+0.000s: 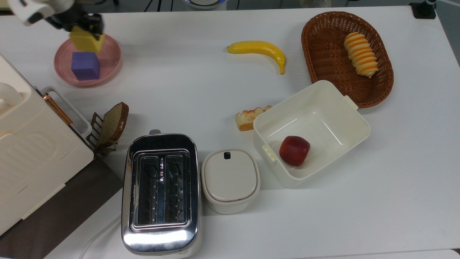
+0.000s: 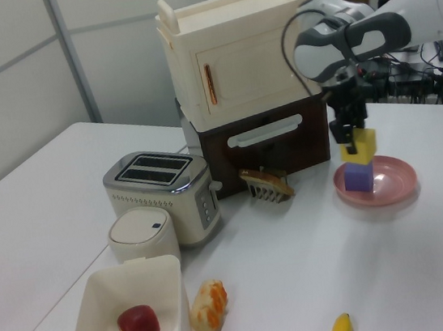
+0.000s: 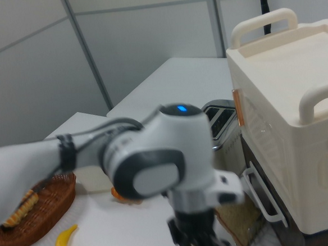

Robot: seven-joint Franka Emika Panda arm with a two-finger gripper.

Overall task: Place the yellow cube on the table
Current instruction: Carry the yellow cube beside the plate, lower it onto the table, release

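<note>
Above the pink plate (image 1: 107,68), at the top view's upper left corner, the gripper (image 1: 86,27) was clamped on the yellow cube (image 1: 87,40), fingers pressed against its sides. Top view had the cube overlapping the plate's far rim, w/ the purple cube (image 1: 85,66) sitting alone on the plate just below it. Left view told what the top view couldn't: the yellow cube (image 2: 357,143) hung in the air, lifted clear of the purple cube (image 2: 359,177), though no gap showed between them, arm reaching in from the right. Left view also showed the plate (image 2: 391,184) resting on the white table (image 2: 299,261), near a tall cream cabinet (image 2: 240,57) on a dark base. Right view was taken up mostly by the arm's white & grey wrist (image 3: 161,157), w/ the cabinet (image 3: 299,125) beside it; cube and plate couldn't be made out there. Well apart from the plate, top view: banana (image 1: 260,50), wicker basket (image 1: 323,57), toaster (image 1: 160,190).
</note>
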